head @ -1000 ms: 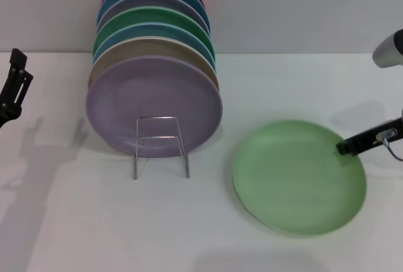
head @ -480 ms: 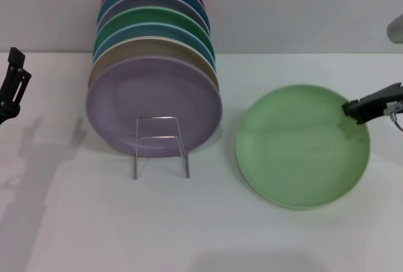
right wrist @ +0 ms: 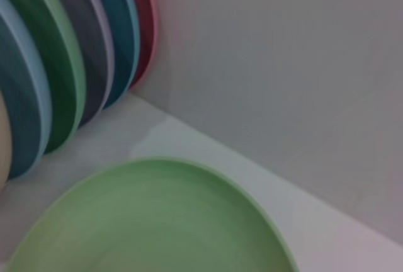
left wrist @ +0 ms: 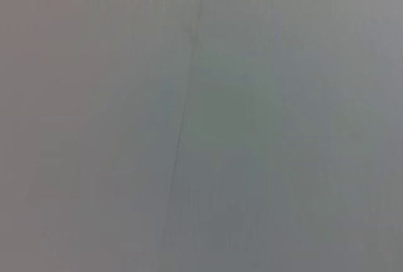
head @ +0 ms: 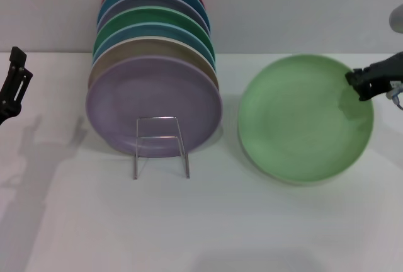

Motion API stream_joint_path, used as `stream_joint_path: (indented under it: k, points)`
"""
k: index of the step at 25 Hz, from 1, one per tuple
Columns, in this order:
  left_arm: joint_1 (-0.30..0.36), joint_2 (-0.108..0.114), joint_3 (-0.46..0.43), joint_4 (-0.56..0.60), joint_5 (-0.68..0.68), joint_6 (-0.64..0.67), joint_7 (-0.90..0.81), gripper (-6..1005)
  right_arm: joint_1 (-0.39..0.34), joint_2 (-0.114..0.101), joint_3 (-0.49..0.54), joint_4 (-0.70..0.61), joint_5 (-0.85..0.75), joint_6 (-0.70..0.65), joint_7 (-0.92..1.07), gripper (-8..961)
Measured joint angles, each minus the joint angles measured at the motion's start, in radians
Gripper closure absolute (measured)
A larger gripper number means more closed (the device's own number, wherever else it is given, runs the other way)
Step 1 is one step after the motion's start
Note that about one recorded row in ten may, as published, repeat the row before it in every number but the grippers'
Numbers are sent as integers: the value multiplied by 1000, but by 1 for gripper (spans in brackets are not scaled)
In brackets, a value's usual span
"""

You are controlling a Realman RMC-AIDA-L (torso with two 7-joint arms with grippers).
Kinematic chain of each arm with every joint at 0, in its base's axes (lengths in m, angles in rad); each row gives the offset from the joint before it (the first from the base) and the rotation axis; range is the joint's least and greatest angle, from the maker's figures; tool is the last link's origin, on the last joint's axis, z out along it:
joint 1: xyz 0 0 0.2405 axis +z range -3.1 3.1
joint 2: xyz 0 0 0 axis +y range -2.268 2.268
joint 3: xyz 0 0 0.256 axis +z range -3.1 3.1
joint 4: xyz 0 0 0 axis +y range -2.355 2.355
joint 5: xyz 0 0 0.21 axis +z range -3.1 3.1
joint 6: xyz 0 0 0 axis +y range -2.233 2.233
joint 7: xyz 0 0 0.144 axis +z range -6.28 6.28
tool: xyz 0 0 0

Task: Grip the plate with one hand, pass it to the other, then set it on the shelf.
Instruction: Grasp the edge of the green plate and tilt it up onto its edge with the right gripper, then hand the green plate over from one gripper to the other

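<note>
Plate (head: 296, 121) now rises off the bench (head: 201, 221), rim pinched in right gripper (head: 354, 82) jaws; handover next; left gripper (head: 14, 86) waits, jaws unclear.

Pale mint-green plate (head: 302, 121), plain and matte. Black right gripper (head: 357, 83) at its rim; black left gripper (head: 14, 86) at the far left. Silver wire shelf (head: 160, 146). Upright row of plates (head: 154, 64), front to back: lilac, beige, light blue, darker green, grey-purple, teal, red. White table (head: 201, 221); pale grey wall (head: 283, 7).
</note>
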Motion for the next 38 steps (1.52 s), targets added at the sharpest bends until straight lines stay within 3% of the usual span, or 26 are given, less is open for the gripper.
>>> stream_joint_path:
  k: [8, 19, 28, 30, 32, 33, 38]
  points:
    - [2, 0, 0, 0, 0, 2, -5, 129, -94, 1, -96, 128, -70, -126, 31, 930]
    - [2, 0, 1, 0, 1, 1, -9, 129, -175, 0, -204, 160, -150, -368, 27, 931]
    - [1, 0, 2, 0, 2, 0, -9, 128, -257, 2, -313, 49, -174, -743, 24, 930]
    - [1, 0, 2, 0, 2, 0, -9, 129, -261, 2, -323, 30, -172, -774, 25, 930]
    - [1, 0, 2, -1, 2, 0, -9, 129, -274, 3, -351, -16, -168, -873, 30, 930]
    - [1, 0, 2, -1, 3, 0, -9, 129, -296, 5, -388, -54, -165, -986, 37, 930]
    - [1, 0, 2, 0, 2, -1, -9, 128, -330, 7, -448, -118, -164, -1174, 73, 930]
